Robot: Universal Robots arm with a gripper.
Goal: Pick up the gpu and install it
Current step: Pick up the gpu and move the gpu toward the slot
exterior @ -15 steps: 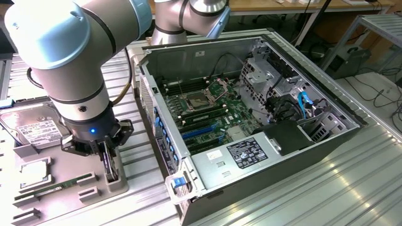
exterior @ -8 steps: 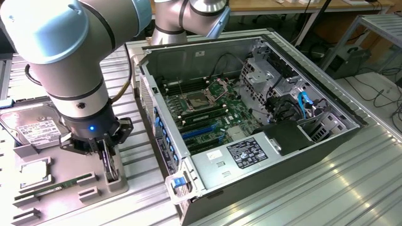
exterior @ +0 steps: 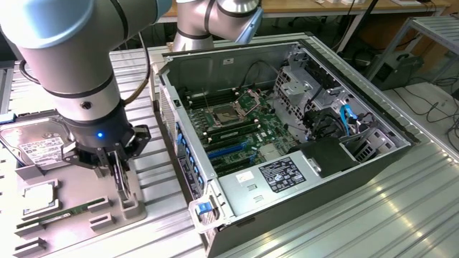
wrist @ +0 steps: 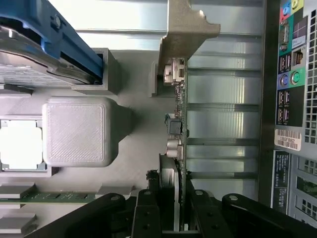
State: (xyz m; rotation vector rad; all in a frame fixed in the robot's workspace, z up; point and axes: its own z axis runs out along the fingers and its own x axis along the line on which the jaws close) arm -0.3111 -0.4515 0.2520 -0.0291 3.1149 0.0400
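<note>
**Gripper clamped on the GPU at the parts tray**

The gripper (exterior: 120,173) (wrist: 172,210) has its fingers (wrist: 146,208) drawn narrow, pinching the gpu (exterior: 123,185) (wrist: 179,130) from both faces. The card stands upright on its long edge. In the wrist view it shows edge-on, as a thin dark board with small components and a silvery metal bracket (wrist: 184,29) at its far end. It sits over the grey parts tray (exterior: 75,180), at a slotted post. Whether it is still seated there cannot be told. The hard drive (exterior: 36,144) and memory stick (exterior: 68,210) lie nearby on the tray. The open computer case (exterior: 287,134) is at the exterior view's right.
</note>
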